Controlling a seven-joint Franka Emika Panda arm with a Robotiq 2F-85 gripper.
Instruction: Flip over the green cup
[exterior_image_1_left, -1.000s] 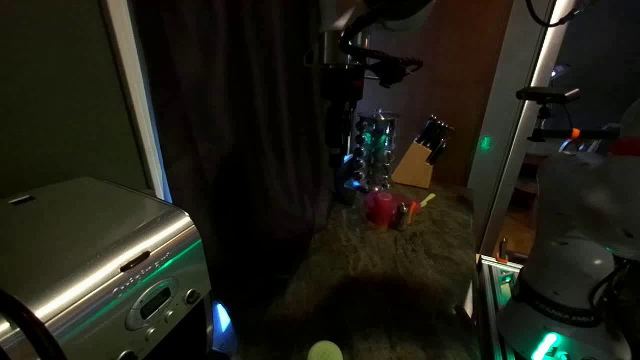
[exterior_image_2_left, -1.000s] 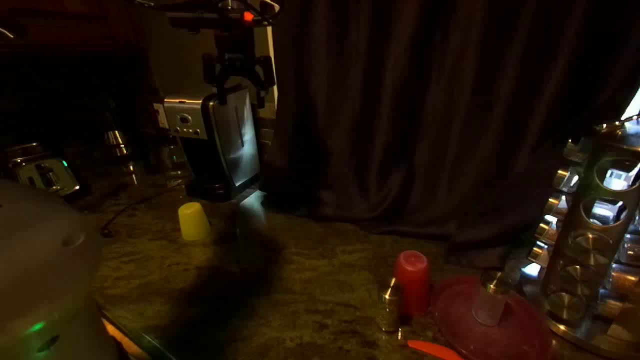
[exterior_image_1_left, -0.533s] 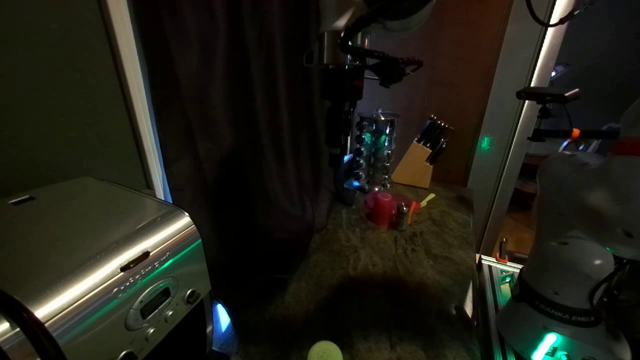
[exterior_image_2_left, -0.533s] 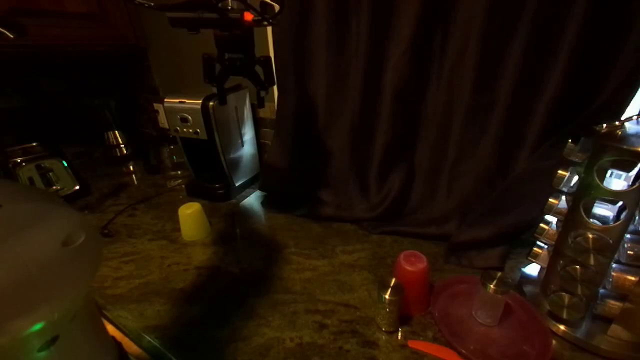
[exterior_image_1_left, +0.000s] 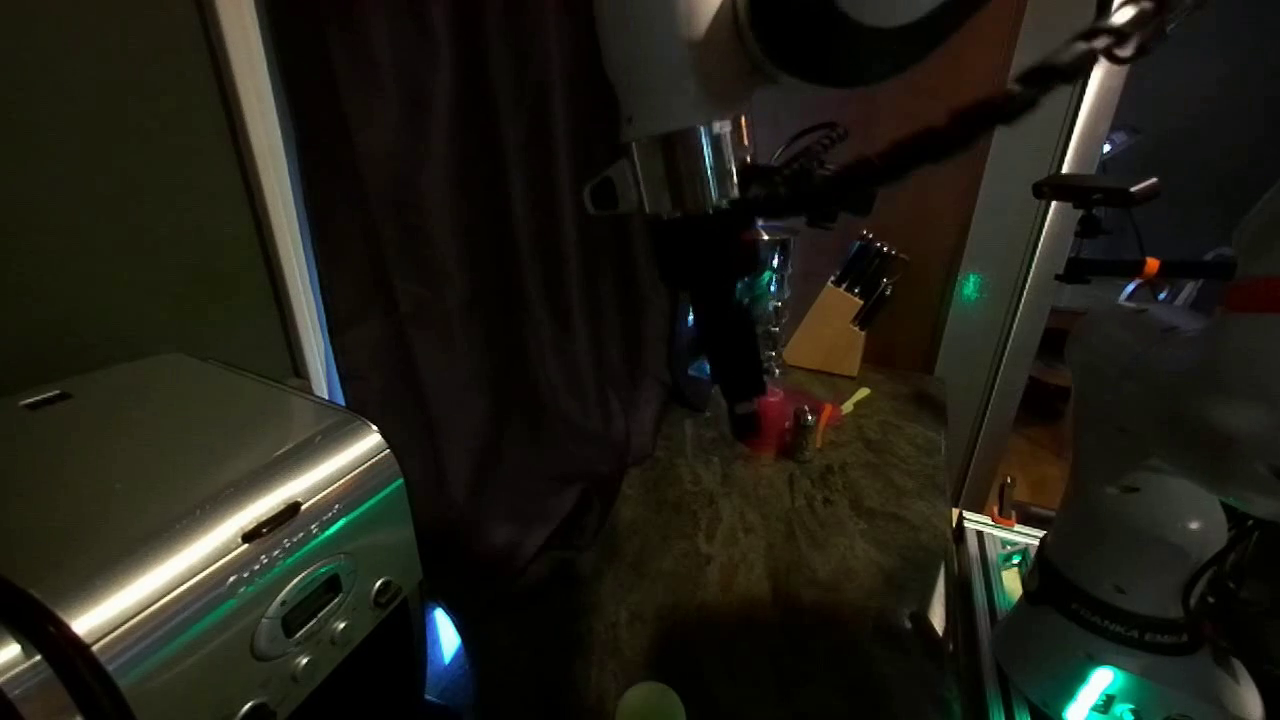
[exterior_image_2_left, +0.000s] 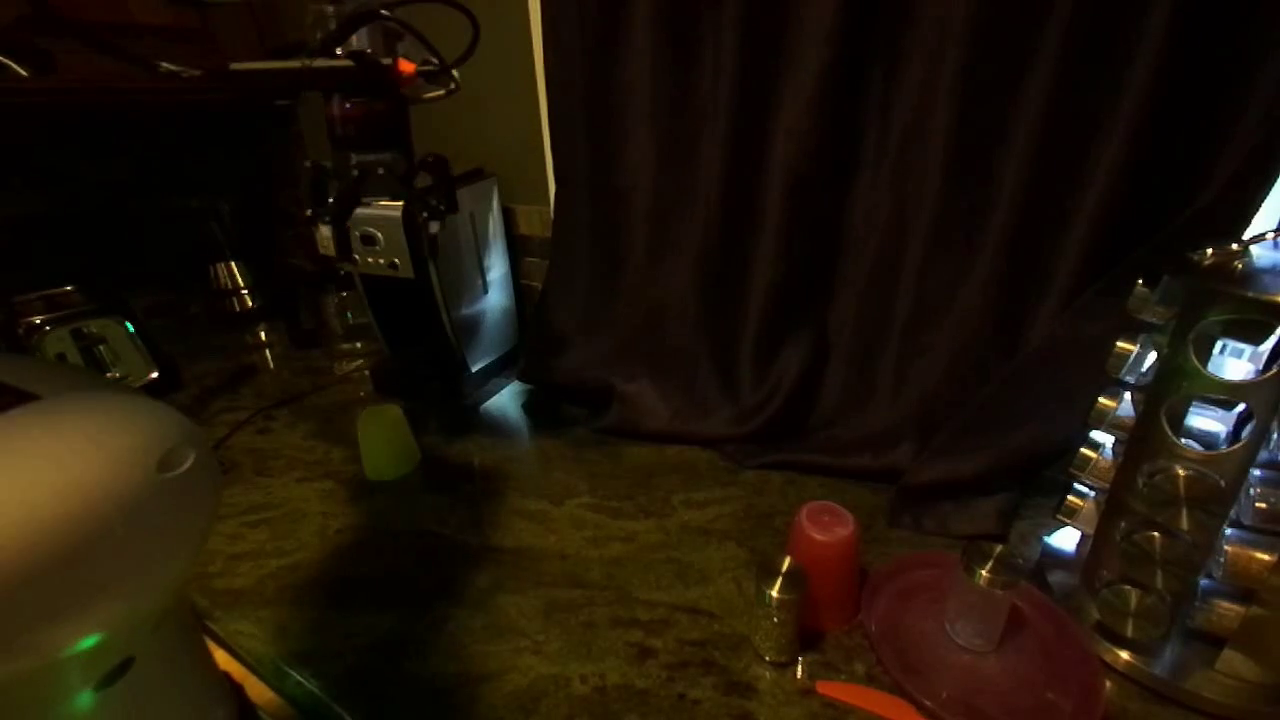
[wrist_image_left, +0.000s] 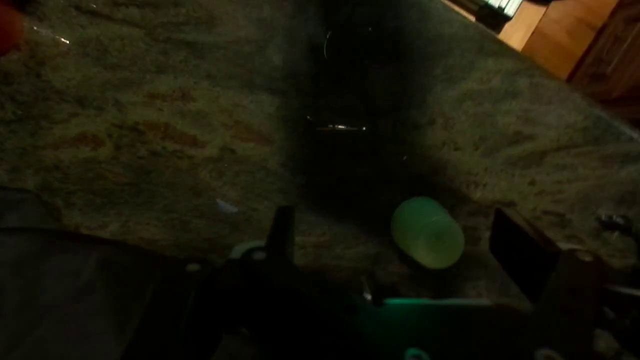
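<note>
- Now tilted and lower, the gripper (wrist_image_left: 392, 222) has left its upright hang of half a second ago and swung toward the green cup (wrist_image_left: 429, 234).
- Jaws spread wide and holding nothing, it frames the cup between its two fingers (wrist_image_left: 522, 252) in the wrist view; both exterior views show gripper and cup well apart.
- Unmoved, the cup stands at the left of the table (exterior_image_2_left: 620, 570) in an exterior view, near the coffee machine (exterior_image_2_left: 485, 290), narrow end up and seemingly mouth down. It now shows darker, probably shaded by the arm (exterior_image_1_left: 680, 70).
- Judging by the shift, the approach is under way and the flip itself yet to begin; the gripper would likely need to come down farther and straddle the cup before closing on it and turning it over.
- Undisturbed at the near right, the red cup (exterior_image_2_left: 828, 570) and the plate (exterior_image_2_left: 1045, 650) sit well away from the apparent path. The dim light could make lining up harder.
</note>
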